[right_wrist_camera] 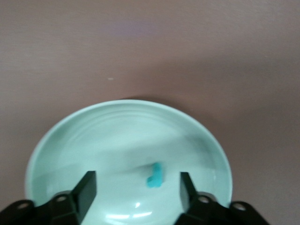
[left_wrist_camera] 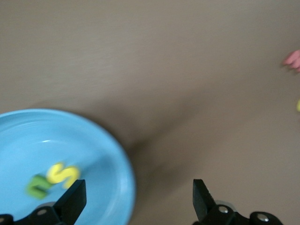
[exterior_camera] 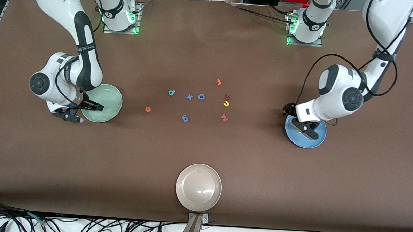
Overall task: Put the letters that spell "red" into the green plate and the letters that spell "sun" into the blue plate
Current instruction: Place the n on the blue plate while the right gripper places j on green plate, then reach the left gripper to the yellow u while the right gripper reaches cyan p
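My left claw [left_wrist_camera: 136, 201] is hovering wide apart over the blue plate [left_wrist_camera: 110, 154], where a yellow "s" [left_wrist_camera: 63, 174] and dark green letter [left_wrist_camera: 37, 186] are lying. My right claw [right_wrist_camera: 137, 190] is gaping over the green plate [right_wrist_camera: 70, 136], a teal "r" [right_wrist_camera: 155, 176] lying between its fingers. The orange "e" [exterior_camera: 148, 109], teal "d" [exterior_camera: 171, 92] and yellow letter [exterior_camera: 226, 103] are sitting mid-worktop.
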`<state>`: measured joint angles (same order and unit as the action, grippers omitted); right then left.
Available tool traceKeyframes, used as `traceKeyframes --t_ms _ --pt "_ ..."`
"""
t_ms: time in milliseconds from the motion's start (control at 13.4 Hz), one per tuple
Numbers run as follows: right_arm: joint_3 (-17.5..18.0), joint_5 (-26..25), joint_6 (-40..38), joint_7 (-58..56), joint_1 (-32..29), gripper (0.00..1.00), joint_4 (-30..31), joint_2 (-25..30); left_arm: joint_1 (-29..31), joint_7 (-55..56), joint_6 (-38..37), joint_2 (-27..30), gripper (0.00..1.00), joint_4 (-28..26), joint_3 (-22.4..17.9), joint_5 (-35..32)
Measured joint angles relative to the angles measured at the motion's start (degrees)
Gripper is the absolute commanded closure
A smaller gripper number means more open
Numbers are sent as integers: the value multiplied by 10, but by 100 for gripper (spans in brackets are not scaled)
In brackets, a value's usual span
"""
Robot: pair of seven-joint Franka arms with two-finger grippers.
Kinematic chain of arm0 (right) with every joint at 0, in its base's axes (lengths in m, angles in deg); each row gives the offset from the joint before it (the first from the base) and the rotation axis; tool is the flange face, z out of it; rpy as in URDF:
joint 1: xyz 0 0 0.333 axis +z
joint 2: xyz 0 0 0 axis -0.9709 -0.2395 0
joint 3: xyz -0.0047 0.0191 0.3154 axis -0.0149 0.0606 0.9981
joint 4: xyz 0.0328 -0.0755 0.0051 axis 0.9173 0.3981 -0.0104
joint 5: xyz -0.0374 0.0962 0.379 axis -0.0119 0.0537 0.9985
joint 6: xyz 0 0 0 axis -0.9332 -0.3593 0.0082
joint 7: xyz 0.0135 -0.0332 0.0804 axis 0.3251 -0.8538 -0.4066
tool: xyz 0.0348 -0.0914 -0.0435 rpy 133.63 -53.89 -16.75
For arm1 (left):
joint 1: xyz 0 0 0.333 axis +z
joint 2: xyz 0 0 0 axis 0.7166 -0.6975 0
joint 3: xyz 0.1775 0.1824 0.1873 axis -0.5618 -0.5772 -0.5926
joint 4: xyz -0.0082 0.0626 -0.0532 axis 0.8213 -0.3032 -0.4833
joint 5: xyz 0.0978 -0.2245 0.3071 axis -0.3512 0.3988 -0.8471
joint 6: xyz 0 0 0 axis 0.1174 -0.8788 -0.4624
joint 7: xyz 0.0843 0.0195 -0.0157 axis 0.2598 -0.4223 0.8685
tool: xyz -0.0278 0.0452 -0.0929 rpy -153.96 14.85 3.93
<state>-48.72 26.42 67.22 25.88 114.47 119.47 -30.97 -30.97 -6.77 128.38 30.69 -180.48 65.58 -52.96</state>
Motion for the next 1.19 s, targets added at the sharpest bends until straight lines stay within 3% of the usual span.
traceKeyframes --t_ms 373,671,969,1193 --pt "2 2 -170 94 17 4 -107 24 -147 185 1 0 0 14 7 0" --pt "9 3 -179 230 96 1 -137 26 -233 275 1 -7 0 39 5 -15" --pt "12 3 -164 349 179 1 -145 22 -272 379 2 -41 0 60 4 -87" --pt "31 3 -126 424 205 1 -145 3 -294 452 6 -96 0 100 3 -158"
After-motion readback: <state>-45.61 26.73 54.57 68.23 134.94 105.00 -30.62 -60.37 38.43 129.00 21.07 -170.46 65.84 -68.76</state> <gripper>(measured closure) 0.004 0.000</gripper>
